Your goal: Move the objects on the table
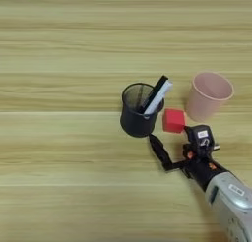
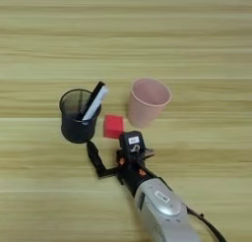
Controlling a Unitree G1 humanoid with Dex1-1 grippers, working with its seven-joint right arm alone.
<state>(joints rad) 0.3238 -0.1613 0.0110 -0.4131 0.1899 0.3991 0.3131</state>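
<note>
Light yellowish wood with long grain stripes fills everything I can see: the table [image 1: 59, 49] runs edge to edge. Near its middle sits the small red cube [image 1: 173, 120], flat on the wood, in the gap between two cups. To its left, just beside it, stands a dark mesh pen cup [image 1: 137, 110], upright, its rim open toward me. Leaning out of that cup toward the right is the slim white-grey marker [image 1: 160, 97]; a thin black pen [image 1: 153, 94] leans alongside it, the two pressed close together, so I cannot tell exactly where one ends and the other begins inside the cup. To the right of the cube and a little farther away stands a pale pink cup [image 1: 209, 94], upright, its base near the cube without clearly touching it.

On the near side of the cube is the right gripper [image 1: 172, 137]. Its two black fingers are spread wide apart: one finger [image 1: 158, 150] lies out to the left, its tip near the foot of the dark cup, and the other, blocky one with a white label sits just near and right of the cube. Nothing is held between them. The silver forearm [image 2: 162, 211] comes in from the near right corner.
</note>
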